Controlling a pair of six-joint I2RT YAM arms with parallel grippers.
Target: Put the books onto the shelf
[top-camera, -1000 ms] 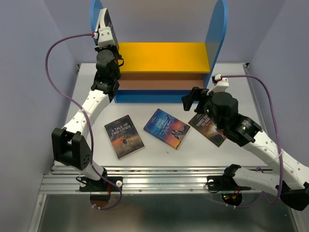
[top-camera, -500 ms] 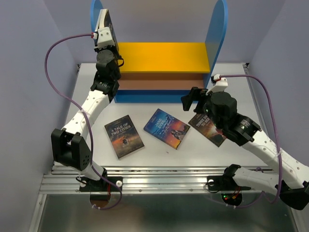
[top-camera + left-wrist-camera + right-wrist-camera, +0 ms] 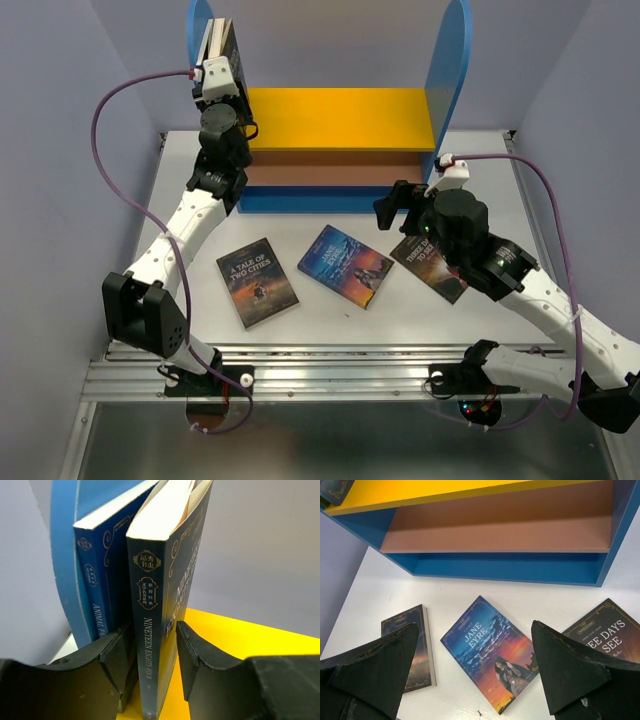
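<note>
Dark-blue thin paperback (image 3: 150, 580) stands at the yellow shelf board (image 3: 240, 640)'s eleven o'clock; my left gripper (image 3: 152, 635) straddles its spine, jaws just clear. Right gripper (image 3: 474, 627) wide, empty. Light, floppy, slick: I'd pinch spine-side.

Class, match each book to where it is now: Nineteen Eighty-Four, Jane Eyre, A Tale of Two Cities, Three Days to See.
Books
1. Nineteen Eighty-Four
2. Jane Eyre
3. A Tale of Two Cities
4. Three Days to See

Places
A. flat on the table, partly under the right arm
B. upright on the shelf, between the fingers of the left gripper
C. flat, middle of three
D. flat, leftmost of three

Pairs: 1-B, 2-C, 3-D, 4-A
</note>
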